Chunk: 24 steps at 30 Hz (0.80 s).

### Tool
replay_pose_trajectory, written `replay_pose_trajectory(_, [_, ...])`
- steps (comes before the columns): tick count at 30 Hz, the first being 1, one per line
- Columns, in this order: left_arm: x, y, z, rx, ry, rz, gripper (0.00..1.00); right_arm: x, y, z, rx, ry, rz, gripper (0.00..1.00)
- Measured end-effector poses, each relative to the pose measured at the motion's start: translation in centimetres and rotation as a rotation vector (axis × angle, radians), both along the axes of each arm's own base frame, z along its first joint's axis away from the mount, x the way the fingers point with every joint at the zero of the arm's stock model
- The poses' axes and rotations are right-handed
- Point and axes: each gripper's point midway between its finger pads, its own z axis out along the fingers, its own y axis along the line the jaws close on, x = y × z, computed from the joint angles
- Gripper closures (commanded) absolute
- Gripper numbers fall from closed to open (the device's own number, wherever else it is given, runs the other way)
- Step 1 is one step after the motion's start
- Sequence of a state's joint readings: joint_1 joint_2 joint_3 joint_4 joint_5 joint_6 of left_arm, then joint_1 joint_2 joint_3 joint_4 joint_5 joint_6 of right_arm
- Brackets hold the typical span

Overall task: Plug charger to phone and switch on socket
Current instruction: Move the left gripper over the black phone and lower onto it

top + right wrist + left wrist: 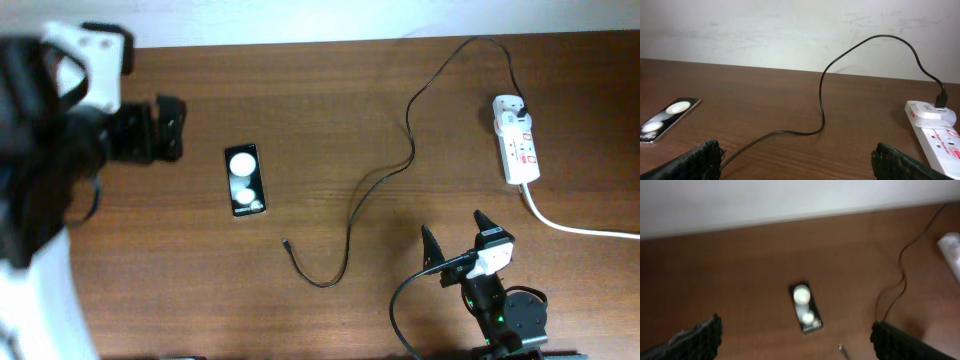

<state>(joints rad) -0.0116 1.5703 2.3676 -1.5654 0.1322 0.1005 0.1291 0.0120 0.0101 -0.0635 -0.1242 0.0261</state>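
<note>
The black phone [245, 180] lies flat on the wooden table, left of centre, screen up with two glare spots. The black charger cable [400, 165] runs from its plug [522, 105], seated in the white power strip [516, 140] at the far right, in loops to its loose connector tip [285, 241] right of and below the phone. My left gripper [175, 128] is open and empty, left of the phone. My right gripper [453, 225] is open and empty near the front edge, right of the cable's loop. The left wrist view shows the phone [805, 308] and tip [841, 349] between its jaws [796, 342].
The power strip's thick white cord [580, 228] trails off to the right edge. In the right wrist view the cable [822, 100] arcs up to the plug [941, 97] on the strip [937, 127], with the phone [667, 120] at far left. A white wall runs behind the table.
</note>
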Motion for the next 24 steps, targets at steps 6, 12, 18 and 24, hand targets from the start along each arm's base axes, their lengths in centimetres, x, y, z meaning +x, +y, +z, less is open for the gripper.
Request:
replay_pose_trajectory(6, [6.6,-0.5,-10.5,-0.018,0.337,-0.016,0.01,0.0,0.0,0.0,0.0,0.0,0.0,0.01])
replay_pose_trajectory(12, [9.3,-2.9,-17.5,-0.144,0.55,-0.076,1.0,0.0,0.0,0.0,0.0,0.0,0.0,0.01])
replay_pose_trajectory(18, [9.9,-4.6,-21.9,-0.246,0.704,-0.104,1.0,0.0,0.0,0.0,0.0,0.0,0.0,0.01])
replay_pose_trajectory(24, [10.1,-4.0,-24.2,-0.135,0.746,0.065,0.41,0.0,0.0,0.0,0.0,0.0,0.0,0.01])
